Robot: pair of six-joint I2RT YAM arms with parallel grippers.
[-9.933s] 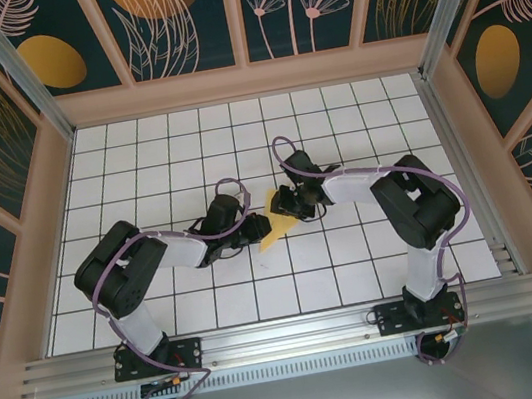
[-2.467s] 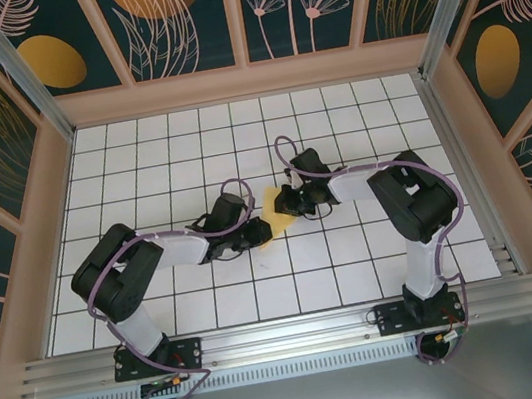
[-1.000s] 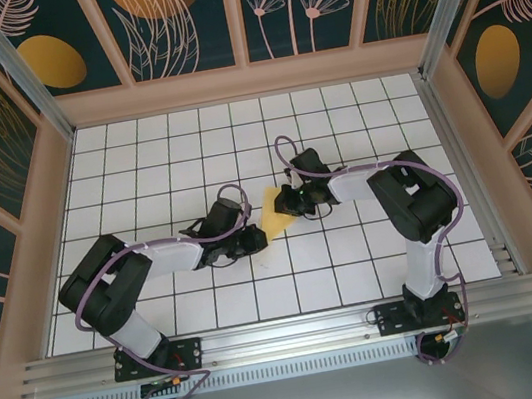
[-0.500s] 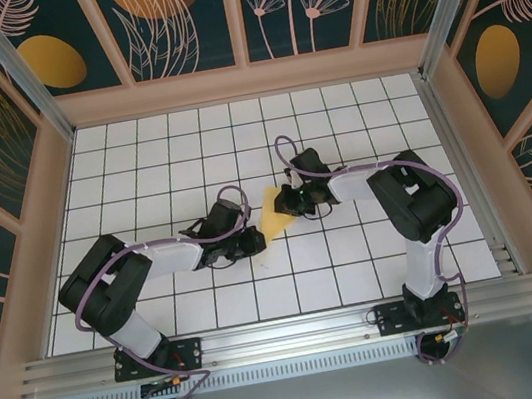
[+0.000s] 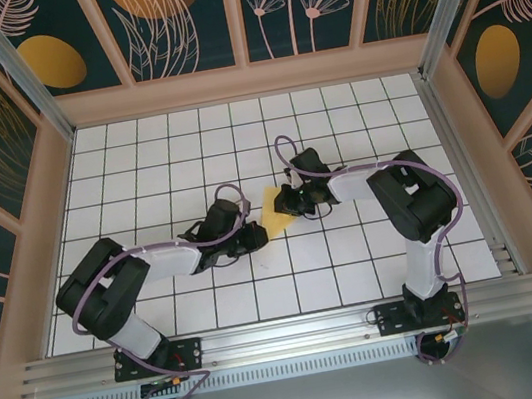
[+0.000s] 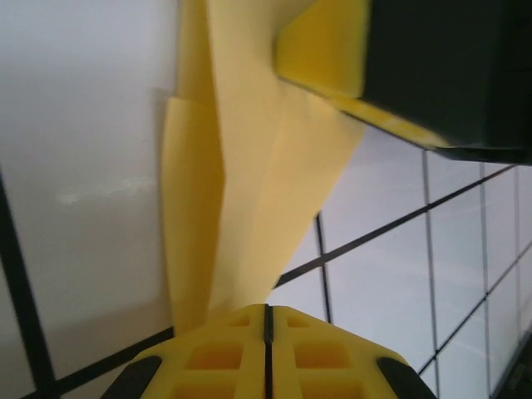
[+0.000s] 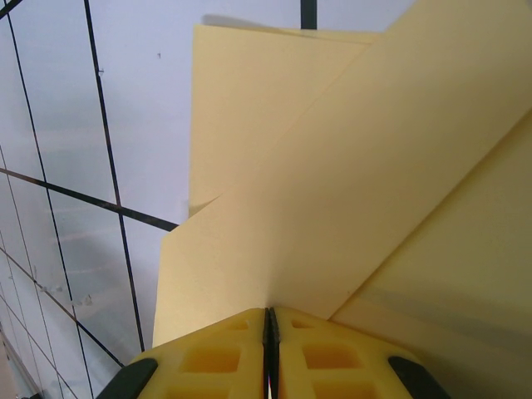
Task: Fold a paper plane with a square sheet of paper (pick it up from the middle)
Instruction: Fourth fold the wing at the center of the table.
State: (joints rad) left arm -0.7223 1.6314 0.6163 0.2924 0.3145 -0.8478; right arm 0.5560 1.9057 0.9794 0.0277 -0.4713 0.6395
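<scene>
My left gripper [image 5: 254, 238] is clenched on the paper [image 5: 270, 212]. In my left wrist view the two yellow pads [image 6: 220, 359] meet with no gap between them, and the narrow end of the folded sheet runs straight down into their seam. My right gripper [image 5: 284, 203] is clamped on the same paper from the opposite side. In the right wrist view its pads [image 7: 208, 357] are pressed together and the sheet spreads out beneath them. The paper is a creased yellow wedge sitting near the middle of the table [image 5: 140, 169], between my two grippers, with my left one at its near left end and my right one at its right edge. From the left wrist I see several layers: a long crease down the middle, a flap on the left with a stepped edge, and the sheet widening away from me toward the right gripper's [image 6: 391, 75] yellow pad and dark body at the upper right. From the right wrist the paper [image 7: 332, 183] shows overlapping folded layers over the white tiles. I cannot tell whether it lies flat on the table or is lifted slightly off it.
</scene>
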